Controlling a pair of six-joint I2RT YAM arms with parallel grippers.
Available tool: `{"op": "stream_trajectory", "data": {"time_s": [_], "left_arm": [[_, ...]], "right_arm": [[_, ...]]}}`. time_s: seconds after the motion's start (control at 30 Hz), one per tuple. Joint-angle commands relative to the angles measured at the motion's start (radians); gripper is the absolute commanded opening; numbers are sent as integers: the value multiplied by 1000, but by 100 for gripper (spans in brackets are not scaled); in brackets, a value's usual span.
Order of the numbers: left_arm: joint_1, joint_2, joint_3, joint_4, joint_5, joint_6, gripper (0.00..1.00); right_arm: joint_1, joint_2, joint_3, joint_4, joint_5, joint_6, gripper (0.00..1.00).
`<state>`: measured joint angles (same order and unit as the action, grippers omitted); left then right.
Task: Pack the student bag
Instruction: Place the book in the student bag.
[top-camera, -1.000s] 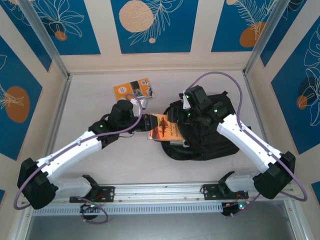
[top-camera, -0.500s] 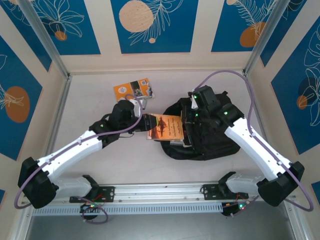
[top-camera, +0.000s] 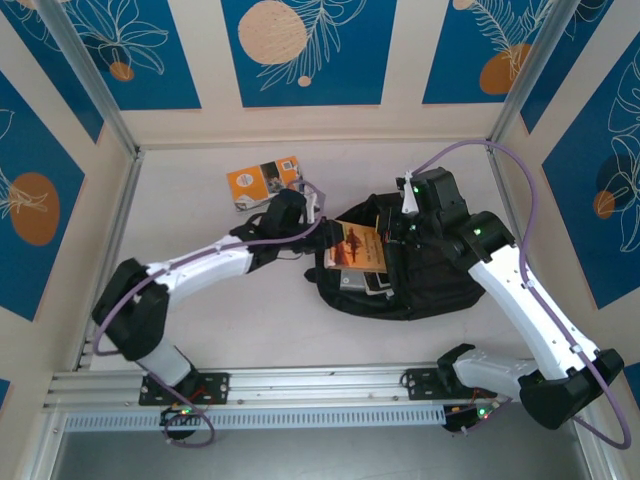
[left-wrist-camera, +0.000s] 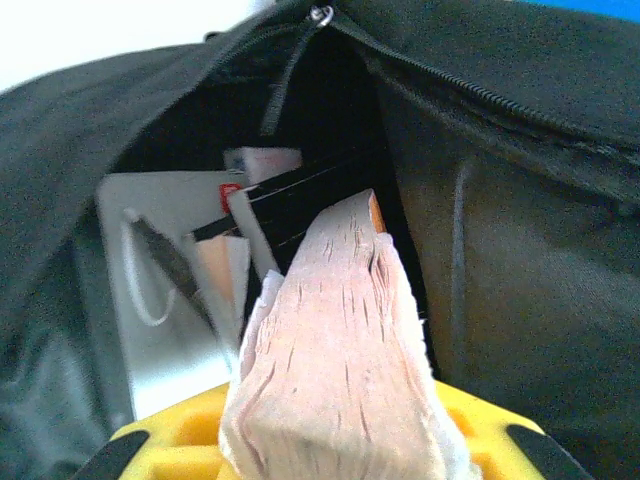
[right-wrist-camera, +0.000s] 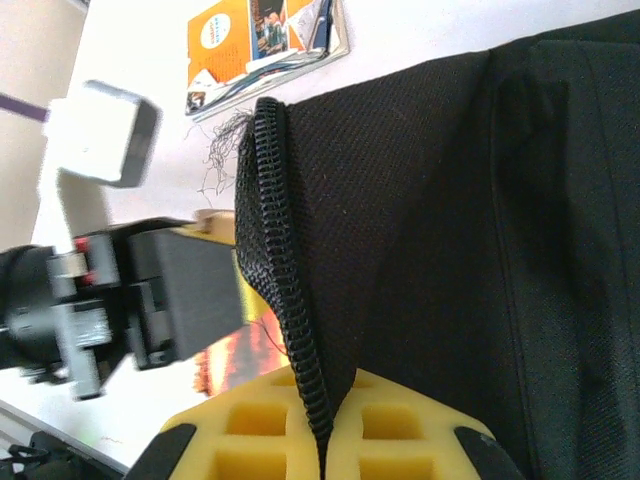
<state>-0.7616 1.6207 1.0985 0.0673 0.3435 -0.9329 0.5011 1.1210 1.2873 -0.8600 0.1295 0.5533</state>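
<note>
Right of the surface's middle lies the bag (top-camera: 410, 295), its zipper edge (right-wrist-camera: 280, 250) clamped in the right jaws. The left jaws grip a book (top-camera: 357, 243) partly inside; others seem packed. One orange booklet (top-camera: 262, 183) waits near the far edge.

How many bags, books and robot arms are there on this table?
Bags: 1, the student bag.
Books: 2 in plain sight, orange book on the table, brown book at the bag's mouth; those inside are too hidden to count.
Robot arms: 2, left arm, right arm.
Total: 5.
</note>
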Motion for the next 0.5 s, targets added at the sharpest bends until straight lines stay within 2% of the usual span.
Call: {"op": "stream_trajectory", "data": {"time_s": [0.0,0.23,0.37,0.47], "left_arm": [[-48,74,62,212,57,-98,0],[-125,362,210,460,37,-291,0],[-170,500,369,444,45,-334,0],[-198,562,438,395,38,-352,22]], "right_arm": [[-1,-23,26,70,-76,20,0],[-3,-3,24,133,-138,75,0],[-4,4,4,175,-161,114,0],[-11,9,-19,211,-188,145,0]]}}
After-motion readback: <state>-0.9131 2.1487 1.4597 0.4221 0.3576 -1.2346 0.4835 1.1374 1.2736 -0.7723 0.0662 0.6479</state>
